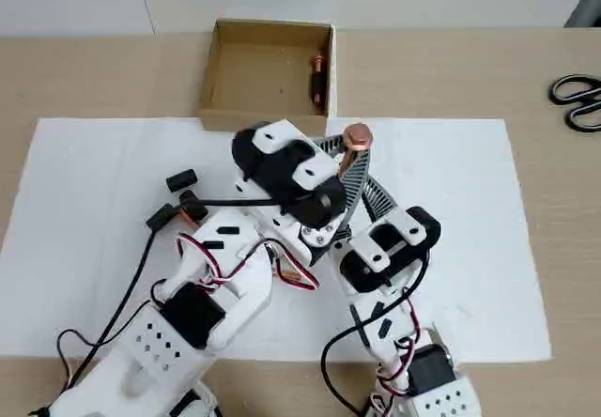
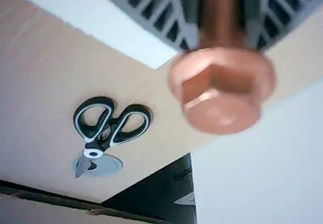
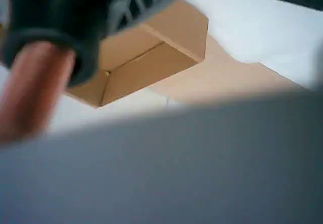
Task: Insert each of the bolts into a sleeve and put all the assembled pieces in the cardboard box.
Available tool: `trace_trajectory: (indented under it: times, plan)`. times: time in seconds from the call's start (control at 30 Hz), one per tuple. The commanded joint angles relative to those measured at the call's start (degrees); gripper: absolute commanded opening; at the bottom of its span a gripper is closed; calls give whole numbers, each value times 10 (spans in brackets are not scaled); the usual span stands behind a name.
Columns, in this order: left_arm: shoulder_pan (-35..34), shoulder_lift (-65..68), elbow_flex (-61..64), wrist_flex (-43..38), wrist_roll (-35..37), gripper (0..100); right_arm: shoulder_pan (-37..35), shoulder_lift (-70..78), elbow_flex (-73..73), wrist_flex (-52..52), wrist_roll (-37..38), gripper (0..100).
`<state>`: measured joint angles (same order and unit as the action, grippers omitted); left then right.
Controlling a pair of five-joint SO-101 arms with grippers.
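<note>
A copper bolt [image 1: 357,137] is held above the white sheet just below the cardboard box [image 1: 268,69], head up. My left gripper [image 1: 344,148] is shut on its shaft; in the left wrist view the ribbed fingers [image 2: 146,4] clamp just behind the hexagonal head [image 2: 222,90]. My right gripper [image 1: 360,175] comes up from below, its fingers meeting at the shaft. In the right wrist view a black sleeve [image 3: 50,27] sits around the shaft, and the copper end [image 3: 30,93] pokes out. One assembled piece [image 1: 318,79] lies inside the box by its right wall.
Three loose black sleeves [image 1: 181,179] [image 1: 161,217] and another copper bolt [image 1: 193,208] lie on the white sheet [image 1: 84,248] to the left of the arms. Black-handled scissors [image 1: 577,100] rest on the bare table at far right, also scissors [image 2: 108,128].
</note>
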<state>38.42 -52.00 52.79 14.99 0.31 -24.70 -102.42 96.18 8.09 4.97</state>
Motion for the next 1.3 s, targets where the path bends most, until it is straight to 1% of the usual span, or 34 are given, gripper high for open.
trace_trajectory:
  times: [0.0, 0.2, 0.4, 0.5, 0.57, 0.7, 0.77, 1.07, 1.27]
  plan:
    - [2, -14, 13, -32, 0, 6, 3, -8, 3, -15, 4, 5]
    - [0, -14, 16, -50, 0, 7, 3, -8, 3, -15, 4, 5]
    - [-53, -14, 15, -49, 0, 8, 3, -8, 3, -15, 4, 5]
    - [-65, -14, 15, -48, 0, 9, 3, -8, 3, -15, 4, 5]
    - [-64, -14, 15, -29, -7, 32, 3, -8, 3, -15, 4, 5]
    - [-61, -14, 13, 47, -22, 130, 3, -8, 3, -15, 4, 5]
    - [-61, -15, 13, 65, -22, 155, 3, -8, 3, -15, 4, 5]
    - [-62, -15, -1, 67, -24, 155, 5, -8, 3, -15, 4, 5]
    - [-61, -24, -78, 69, -24, 155, 5, -8, 3, -15, 4, 5]
